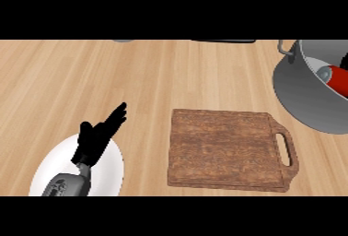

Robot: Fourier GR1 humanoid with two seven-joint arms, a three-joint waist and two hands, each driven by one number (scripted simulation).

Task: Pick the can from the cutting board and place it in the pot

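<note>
Can (336,79) inside pot (299,92), well apart from open left hand (95,138)

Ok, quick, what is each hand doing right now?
Left hand: open, fingers straight, holding nothing, above the white plate.
Right hand: partly in view at the right edge, fingers at the can in the pot.

Counter (102,73): light wood, grain running up the view, spreading out beyond the fingertips.
Plate (112,173): white, round, lying on the counter under the wrist and back of the fingers, at the lower left.
Far edge: two dark objects, cut off, unidentifiable.
</note>
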